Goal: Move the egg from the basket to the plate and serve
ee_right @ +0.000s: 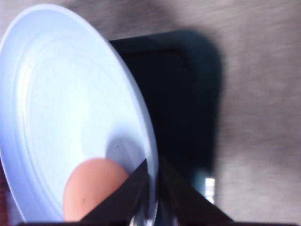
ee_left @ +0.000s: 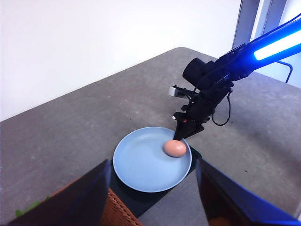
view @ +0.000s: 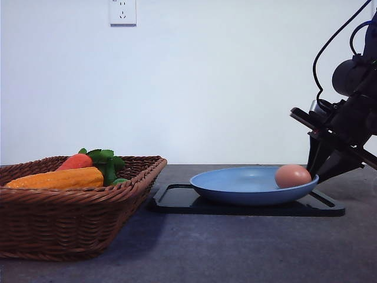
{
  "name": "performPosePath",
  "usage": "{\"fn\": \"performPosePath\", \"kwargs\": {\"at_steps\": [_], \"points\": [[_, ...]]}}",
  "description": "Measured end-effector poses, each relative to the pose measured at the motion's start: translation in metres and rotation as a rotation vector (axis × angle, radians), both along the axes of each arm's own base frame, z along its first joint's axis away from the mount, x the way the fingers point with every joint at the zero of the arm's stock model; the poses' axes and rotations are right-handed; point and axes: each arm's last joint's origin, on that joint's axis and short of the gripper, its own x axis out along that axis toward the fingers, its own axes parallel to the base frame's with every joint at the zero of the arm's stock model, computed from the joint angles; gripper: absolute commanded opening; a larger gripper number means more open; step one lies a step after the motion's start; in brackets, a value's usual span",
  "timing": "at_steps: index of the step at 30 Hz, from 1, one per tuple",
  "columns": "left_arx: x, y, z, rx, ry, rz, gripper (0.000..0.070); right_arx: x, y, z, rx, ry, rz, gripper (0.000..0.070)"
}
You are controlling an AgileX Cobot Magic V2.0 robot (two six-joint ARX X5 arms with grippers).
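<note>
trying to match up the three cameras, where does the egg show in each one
Front view: the egg lies at the right edge of the plate.
Left wrist view: the egg lies on the plate, beside the right gripper.
Right wrist view: the egg lies low, against the fingers.
Shared landmark: the light blue plate.

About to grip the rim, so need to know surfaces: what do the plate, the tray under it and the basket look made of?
Plate: matte light blue, probably plastic or melamine; soft even sheen, no glaze glare. Tray: flat black, likely plastic, slightly glossy. Basket: brown woven wicker, braided rim, rough.
</note>
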Motion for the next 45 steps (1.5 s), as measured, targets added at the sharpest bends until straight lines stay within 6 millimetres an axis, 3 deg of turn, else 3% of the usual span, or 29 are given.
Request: {"fn": "performPosePath", "kwargs": {"at_steps": [6,10,12,22,25,28,31,34,38,45], "points": [[0.002,-0.004,-0.002,0.013,0.007,0.002,0.0376,0.000,0.000,0.000,-0.009,-0.005,0.007,0.0012],[0.002,-0.004,-0.002,0.013,0.008,0.002,0.0376,-0.001,0.000,0.000,-0.010,-0.001,0.010,0.0185],[0.002,-0.004,-0.002,0.013,0.008,0.002,0.0376,-0.001,0.000,0.000,-0.012,0.000,0.015,0.0229],[0.003,-0.005,-0.002,0.015,0.009,0.002,0.0376,0.001,-0.006,0.008,-0.012,0.001,0.020,0.0231],[0.003,-0.005,-0.002,0.015,0.008,0.003,0.0375,0.003,-0.017,0.023,-0.020,-0.007,0.007,0.0231],[0.005,-0.007,-0.003,0.019,0.008,0.009,0.0369,0.004,-0.031,0.052,-0.028,-0.056,-0.014,0.0230],[0.009,-0.012,-0.005,0.054,0.001,0.059,0.0300,-0.001,-0.042,0.088,-0.037,-0.116,-0.037,0.0209],[0.020,-0.018,-0.011,0.133,-0.017,0.170,0.0194,-0.020,-0.041,0.116,-0.044,-0.138,-0.031,0.0128],[0.041,-0.030,-0.025,0.296,-0.021,0.319,0.0012,-0.046,-0.025,0.140,-0.085,-0.155,0.040,0.0014],[0.087,-0.027,-0.062,0.592,0.144,0.461,0.0000,-0.096,0.025,0.181,-0.342,-0.310,0.154,0.0000]]}}
